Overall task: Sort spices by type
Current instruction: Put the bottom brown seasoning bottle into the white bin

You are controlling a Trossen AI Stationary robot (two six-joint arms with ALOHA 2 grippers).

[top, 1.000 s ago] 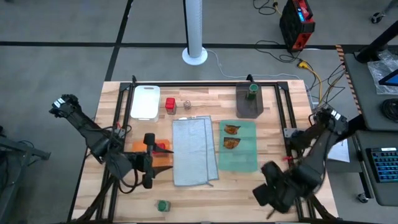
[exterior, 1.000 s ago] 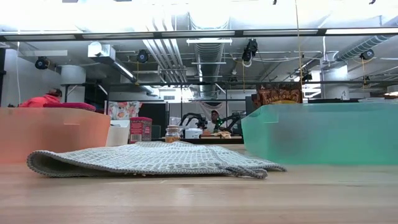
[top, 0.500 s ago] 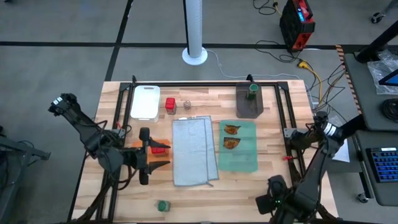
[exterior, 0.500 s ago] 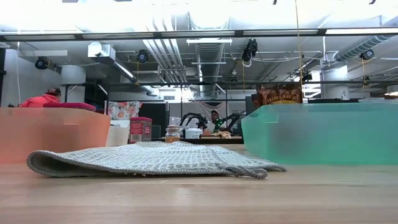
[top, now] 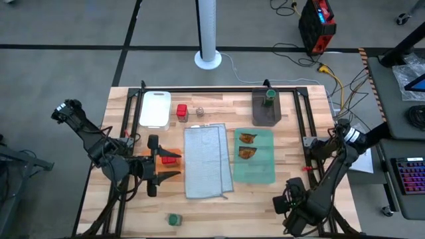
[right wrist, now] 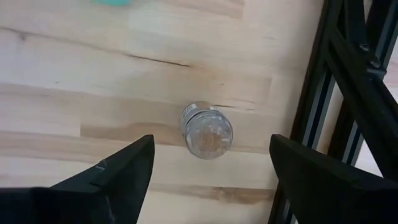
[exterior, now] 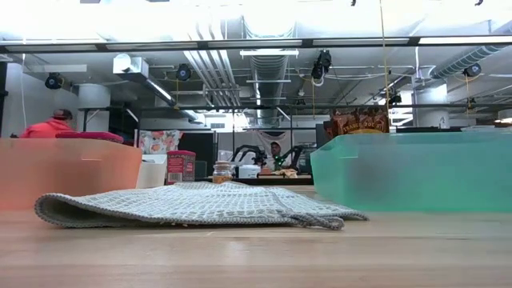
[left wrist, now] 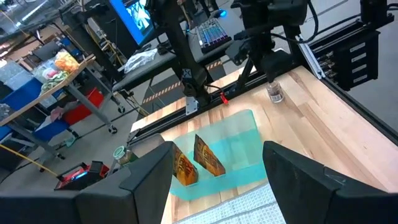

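Left gripper (top: pixel 154 166) over the orange bin (top: pixel 174 166) beside a red container (top: pixel 170 157), fingers spread, empty — right gripper (right wrist: pixel 208 180) at the near right corner, fingers apart above an upright clear shaker (right wrist: pixel 206 130), not touching it.

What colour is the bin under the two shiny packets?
Green bin, seen best in the high view.

right gripper (right wrist: pixel 208 163) | shifted to near-right table edge, opened wider | above clear shaker (right wrist: pixel 206 130)
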